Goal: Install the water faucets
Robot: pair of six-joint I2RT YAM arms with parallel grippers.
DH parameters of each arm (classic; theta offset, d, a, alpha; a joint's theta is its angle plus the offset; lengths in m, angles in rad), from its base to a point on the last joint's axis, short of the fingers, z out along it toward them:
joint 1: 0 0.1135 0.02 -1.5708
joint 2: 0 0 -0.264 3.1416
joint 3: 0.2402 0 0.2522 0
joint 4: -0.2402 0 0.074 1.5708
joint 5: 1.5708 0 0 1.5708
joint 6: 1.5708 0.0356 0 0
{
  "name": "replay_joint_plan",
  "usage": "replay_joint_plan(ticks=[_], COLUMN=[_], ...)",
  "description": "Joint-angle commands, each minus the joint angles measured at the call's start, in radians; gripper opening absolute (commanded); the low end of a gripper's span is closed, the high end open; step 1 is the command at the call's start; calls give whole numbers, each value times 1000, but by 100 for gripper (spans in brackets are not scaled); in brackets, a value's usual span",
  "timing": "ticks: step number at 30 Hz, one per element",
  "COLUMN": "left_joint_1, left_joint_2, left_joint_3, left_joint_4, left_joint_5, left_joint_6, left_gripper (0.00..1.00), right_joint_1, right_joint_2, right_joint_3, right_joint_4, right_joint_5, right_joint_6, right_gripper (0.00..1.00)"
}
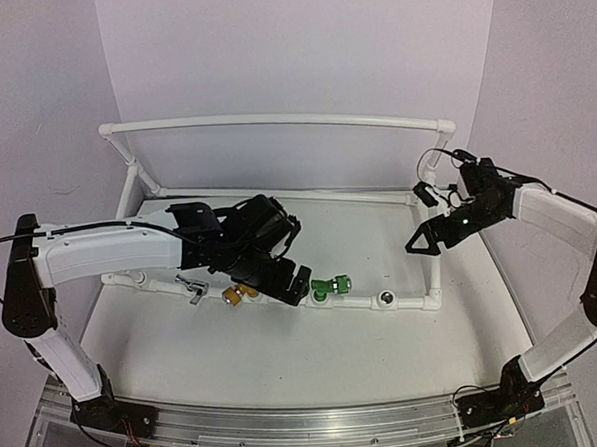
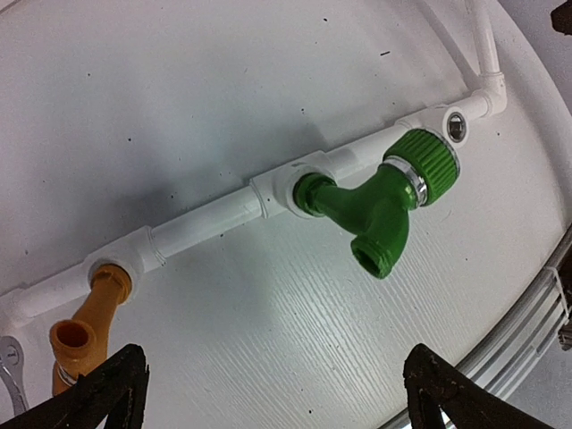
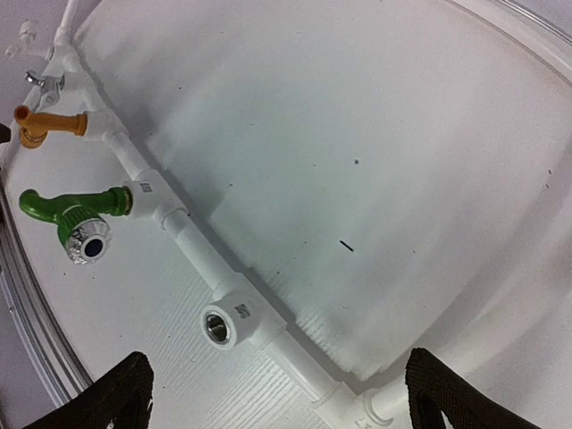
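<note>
The green tap [image 2: 380,201] is seated in a socket of the white pipe frame [image 2: 206,223], and the yellow tap [image 2: 85,326] in the next. The silver tap [image 1: 192,287] is at the frame's left end (whether seated cannot be told). The left gripper [image 2: 277,389] and right gripper [image 3: 277,393] are spread wide and empty. The taps are judged light, rigid and smooth. Hold is best taken across the body, or on the ribbed knob for turning.

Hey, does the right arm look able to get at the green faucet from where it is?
Probably yes. The right gripper hangs open, with nothing between it and the green faucet on the pipe. The left gripper sits close on the faucet's other side and might crowd it.
</note>
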State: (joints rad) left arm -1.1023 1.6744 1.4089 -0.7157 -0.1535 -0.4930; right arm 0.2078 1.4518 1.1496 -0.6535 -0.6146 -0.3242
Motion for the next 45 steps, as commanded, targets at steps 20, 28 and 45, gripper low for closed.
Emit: replay_joint_plan(ticks=[20, 28, 45], left_joint_1=[-16, -11, 17], left_joint_2=[15, 7, 18], left_joint_3=[-64, -82, -83], left_joint_4=[186, 188, 193], left_joint_5=[20, 3, 21], left_joint_6=[-132, -141, -142], left_gripper=[100, 100, 100], right_joint_1=[339, 401, 449], right_joint_2=[333, 355, 275], right_joint_3=[273, 255, 145], right_joint_4=[116, 117, 97], right_joint_5=[183, 194, 139], right_joint_6=[57, 48, 8], right_gripper=[86, 85, 85])
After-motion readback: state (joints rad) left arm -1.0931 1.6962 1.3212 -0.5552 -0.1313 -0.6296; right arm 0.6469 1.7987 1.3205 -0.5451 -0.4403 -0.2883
